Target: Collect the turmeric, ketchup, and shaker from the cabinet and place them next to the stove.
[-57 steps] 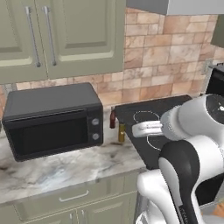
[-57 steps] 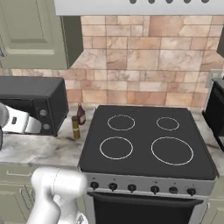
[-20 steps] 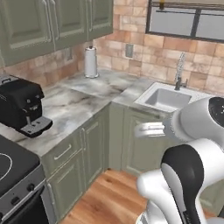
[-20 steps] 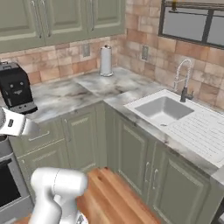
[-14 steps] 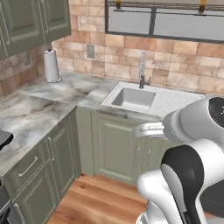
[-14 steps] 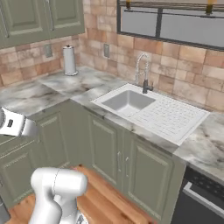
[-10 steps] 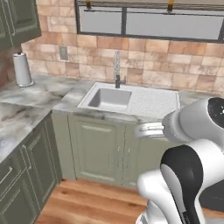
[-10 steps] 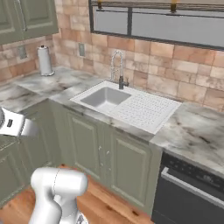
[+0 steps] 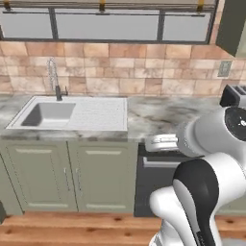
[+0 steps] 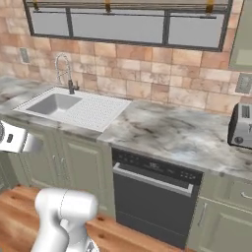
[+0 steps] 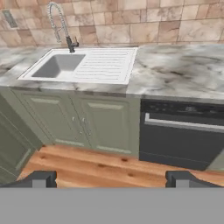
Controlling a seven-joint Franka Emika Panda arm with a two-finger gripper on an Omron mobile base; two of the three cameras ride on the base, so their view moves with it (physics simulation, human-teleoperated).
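Where I am: I have the base facing the sink [image 9: 50,115] and the black dishwasher [image 10: 155,194], with a window [image 10: 123,22] above the brick wall.
Pincer: my gripper [image 11: 111,179] is released, its two dark fingertips [image 11: 41,178] standing wide apart with nothing between them, over the wooden floor [image 11: 100,168].
Task's things: I cannot place the turmeric, ketchup or shaker from here, nor the stove; a pale green wall cabinet [image 10: 242,42] edges into the upper right of the right base view, its inside hidden from me.
Handling, my judgement: the jar and bottle are likely rigid, smooth and tall for their width, so easy to tip; I would take each around the body below the neck. The shaker is likely light and short, so a grip at mid-height should do.
Left base view: shows my arm [image 9: 206,158] against the counter [image 9: 158,113], and a dark corner of a toaster [image 9: 233,95].
Right base view: shows part of that toaster [image 10: 241,125], plus a wall socket [image 10: 243,82].
Hand view: shows the green cupboard doors [image 11: 81,124] under the sink straight on.
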